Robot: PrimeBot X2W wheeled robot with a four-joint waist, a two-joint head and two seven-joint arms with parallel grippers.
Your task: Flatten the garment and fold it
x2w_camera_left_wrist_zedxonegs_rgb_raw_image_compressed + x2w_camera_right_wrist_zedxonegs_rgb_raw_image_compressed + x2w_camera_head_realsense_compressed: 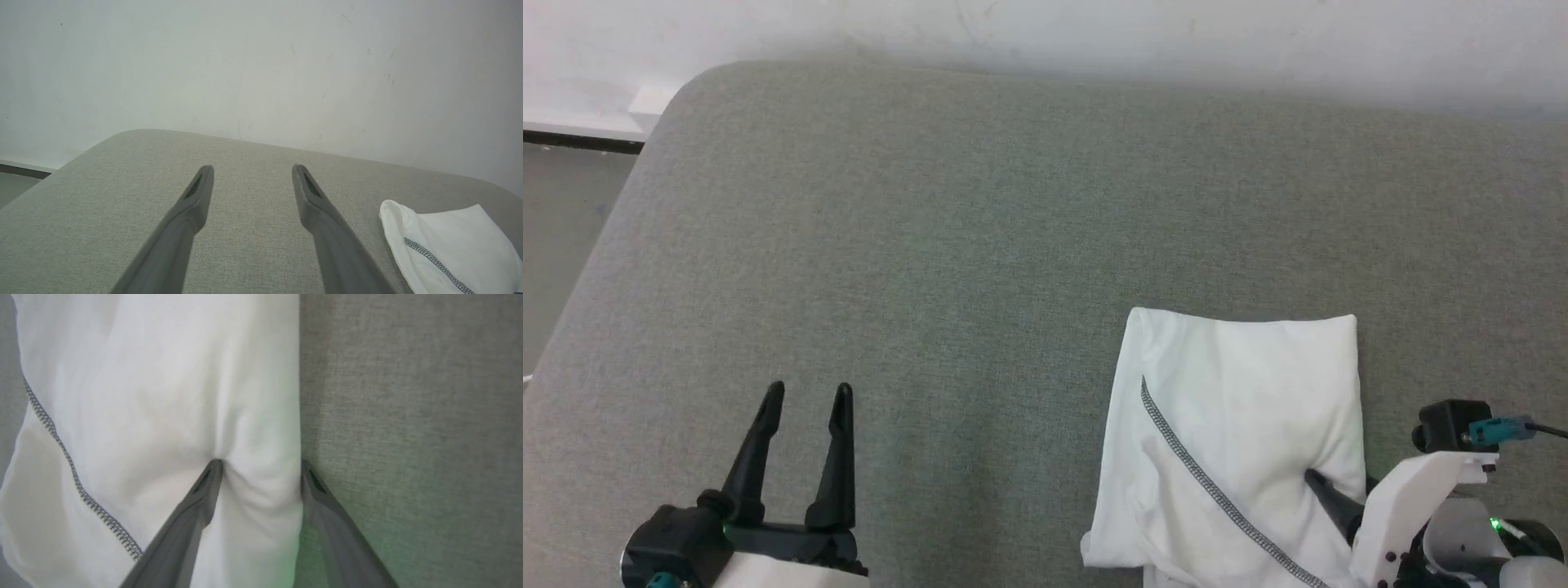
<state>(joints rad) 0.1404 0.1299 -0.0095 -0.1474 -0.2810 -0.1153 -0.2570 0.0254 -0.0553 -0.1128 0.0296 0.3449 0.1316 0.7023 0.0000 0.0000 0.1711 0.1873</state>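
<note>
Most of the job looks done to me: the garment [1241, 408] is already a compact white rectangle with fairly tidy edges, lying on the near right part of the grey bench [931, 245], with its zigzag seam [1201, 465] running diagonally across the top layer. The right tool [259, 462] is spread wide and straddles the packet's right edge, one finger dimpling the fabric and the other just beside the edge on the bench, so I'd call it about to grip rather than letting go. The left tool [809, 385] is also wide and holds nothing, over bare bench well apart from the shirt. What's left, I'd guess, is one last smoothing or squaring of that near corner, which looks a bit loose.
</note>
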